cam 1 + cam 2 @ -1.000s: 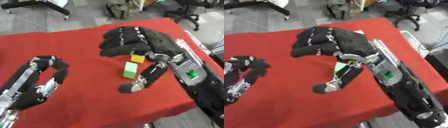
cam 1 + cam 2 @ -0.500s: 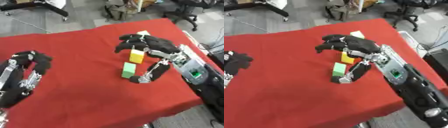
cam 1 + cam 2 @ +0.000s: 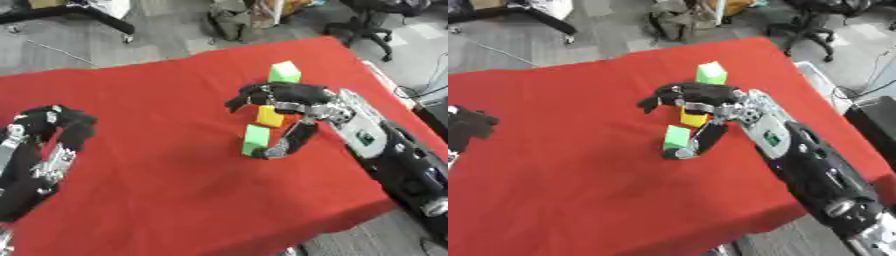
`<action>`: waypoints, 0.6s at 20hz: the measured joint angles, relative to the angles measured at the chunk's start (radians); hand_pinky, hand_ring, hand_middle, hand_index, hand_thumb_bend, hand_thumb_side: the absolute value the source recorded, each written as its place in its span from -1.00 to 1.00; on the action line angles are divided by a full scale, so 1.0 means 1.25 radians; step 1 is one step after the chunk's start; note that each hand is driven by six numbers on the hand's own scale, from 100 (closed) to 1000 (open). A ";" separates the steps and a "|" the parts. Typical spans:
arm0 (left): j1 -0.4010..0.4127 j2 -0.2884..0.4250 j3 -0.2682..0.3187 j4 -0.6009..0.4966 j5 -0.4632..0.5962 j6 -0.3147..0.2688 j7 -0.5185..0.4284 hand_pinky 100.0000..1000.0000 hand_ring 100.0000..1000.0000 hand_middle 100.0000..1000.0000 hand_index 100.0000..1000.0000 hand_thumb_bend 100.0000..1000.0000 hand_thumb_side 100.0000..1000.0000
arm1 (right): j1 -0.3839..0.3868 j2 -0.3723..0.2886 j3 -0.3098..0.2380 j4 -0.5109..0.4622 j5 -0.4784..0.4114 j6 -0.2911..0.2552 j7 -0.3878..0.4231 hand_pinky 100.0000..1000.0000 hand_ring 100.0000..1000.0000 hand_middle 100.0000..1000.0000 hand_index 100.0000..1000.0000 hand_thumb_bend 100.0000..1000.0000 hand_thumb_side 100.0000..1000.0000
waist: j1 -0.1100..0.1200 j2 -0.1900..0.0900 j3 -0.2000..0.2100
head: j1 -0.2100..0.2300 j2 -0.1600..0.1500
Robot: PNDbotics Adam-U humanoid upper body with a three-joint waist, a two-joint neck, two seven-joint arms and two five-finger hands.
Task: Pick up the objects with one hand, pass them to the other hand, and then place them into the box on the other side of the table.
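Observation:
Three small blocks lie on the red table [image 3: 149, 195]: a light green cube [image 3: 284, 72] farthest back, a yellow cube [image 3: 269, 116] in front of it, and a green block [image 3: 255, 139] nearest. My right hand [image 3: 297, 95] comes in from the right and arches over the yellow cube with bent fingers. Its thumb [image 3: 289, 142] reaches down beside the green block's right side. Neither block is lifted or enclosed. My left hand [image 3: 48, 145] hovers at the left edge, fingers relaxed, holding nothing. A white box shows beyond the table's right edge.
The table's far edge and right edge [image 3: 385, 90] lie close to the blocks. Beyond them are grey floor, an office chair [image 3: 367, 25] and a bag [image 3: 229, 20]. Red cloth stretches between my two hands.
My right hand has come down over the yellow cube and green block. The rear green cube has come out from under it. My left hand has moved toward the left edge.

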 measured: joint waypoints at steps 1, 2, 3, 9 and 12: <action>0.000 0.000 0.000 0.000 -0.001 0.000 0.000 0.82 0.33 -0.09 -0.03 -0.69 0.32 | -0.005 0.006 -0.006 0.021 0.013 -0.001 0.003 0.85 0.57 0.45 0.90 -0.33 -0.22 | 0.000 0.000 0.000 | -0.001 0.000; 0.001 0.000 0.000 0.000 -0.002 0.000 0.000 0.82 0.33 -0.09 -0.03 -0.70 0.32 | -0.010 0.011 -0.012 0.042 0.025 -0.001 0.002 0.84 0.57 0.45 0.91 -0.33 -0.22 | 0.001 0.000 0.000 | -0.001 0.000; 0.001 0.000 -0.001 0.000 -0.002 0.001 -0.001 0.82 0.33 -0.09 -0.03 -0.70 0.32 | -0.015 0.014 -0.018 0.062 0.038 -0.001 0.002 0.83 0.57 0.44 0.90 -0.33 -0.22 | 0.001 0.000 0.000 | -0.002 0.000; 0.001 -0.007 -0.009 0.000 -0.004 0.002 -0.005 0.82 0.33 -0.09 -0.03 -0.70 0.33 | -0.035 0.027 -0.040 0.169 0.112 -0.007 -0.021 0.78 0.57 0.44 0.91 -0.30 -0.23 | 0.004 0.000 0.003 | -0.005 0.000; 0.001 -0.008 -0.010 0.000 -0.005 0.002 -0.008 0.82 0.33 -0.09 -0.03 -0.70 0.33 | -0.038 0.028 -0.043 0.194 0.149 -0.011 -0.043 0.77 0.57 0.44 0.91 -0.31 -0.24 | 0.004 0.000 0.003 | -0.005 0.000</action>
